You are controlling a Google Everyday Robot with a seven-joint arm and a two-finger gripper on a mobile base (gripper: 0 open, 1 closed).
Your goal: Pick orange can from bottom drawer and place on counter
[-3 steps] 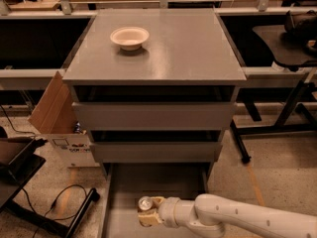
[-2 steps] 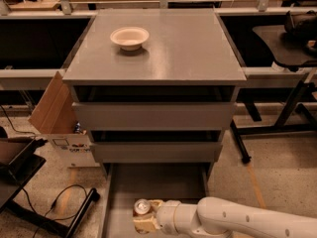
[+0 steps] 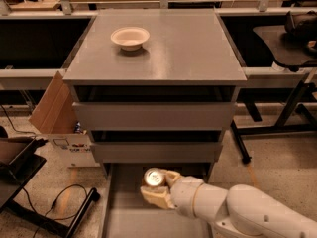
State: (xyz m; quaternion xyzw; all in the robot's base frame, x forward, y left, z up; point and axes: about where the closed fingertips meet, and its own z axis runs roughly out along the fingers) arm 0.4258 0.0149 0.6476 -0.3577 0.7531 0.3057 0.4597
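The small cylindrical orange can [image 3: 154, 177], identified by its shiny silver top, is held up above the pulled-out grey metal bottom drawer [image 3: 130, 221], close to the cabinet front and just below the two upper grey drawers [image 3: 153, 116]. The can is gripped by the cream-coloured two-finger end effector [image 3: 161, 186]: one finger is set against its right side, the other against its lower left side. The white arm is extended from the lower right. The flat matte-grey table [image 3: 193, 48] on top of the cabinet is occupied by a round white bowl [image 3: 130, 37] near its rear left corner.
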